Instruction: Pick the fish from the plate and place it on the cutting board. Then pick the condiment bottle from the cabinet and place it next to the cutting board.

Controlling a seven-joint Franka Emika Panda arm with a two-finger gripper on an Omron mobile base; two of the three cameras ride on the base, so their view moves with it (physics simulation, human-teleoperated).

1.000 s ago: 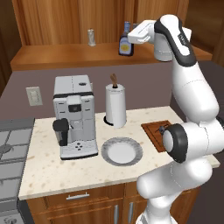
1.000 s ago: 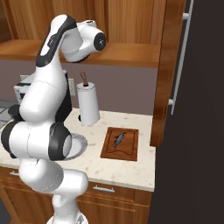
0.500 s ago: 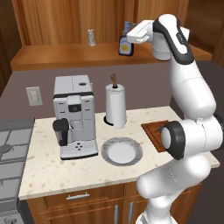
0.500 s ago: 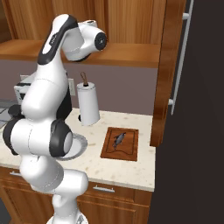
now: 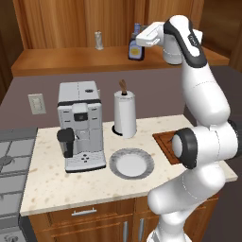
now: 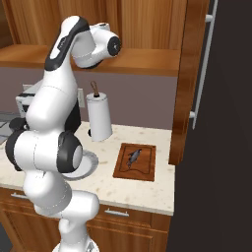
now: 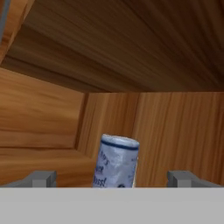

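Observation:
The condiment bottle (image 5: 135,50), dark brown with a blue cap, stands on the cabinet shelf (image 5: 71,60). My gripper (image 5: 140,40) is level with the bottle's upper part, coming at it from the right. In the hand view the bottle (image 7: 116,162) rises between my two fingertips (image 7: 42,178), which stand wide apart and clear of it; the gripper (image 7: 111,180) is open. The fish (image 6: 134,156) lies on the cutting board (image 6: 142,172) on the counter. The plate (image 5: 132,163) sits bare in front of the paper towel roll.
A small clear shaker (image 5: 98,40) stands on the shelf left of the bottle. A coffee machine (image 5: 80,125) and a paper towel roll (image 5: 125,113) stand on the counter. A stove (image 5: 12,156) is at the left, and a tall wooden panel (image 6: 184,83) rises right of the board.
My hand has moved a little to the left along the shelf, closer to the condiment bottle. Fish, board and plate have not moved.

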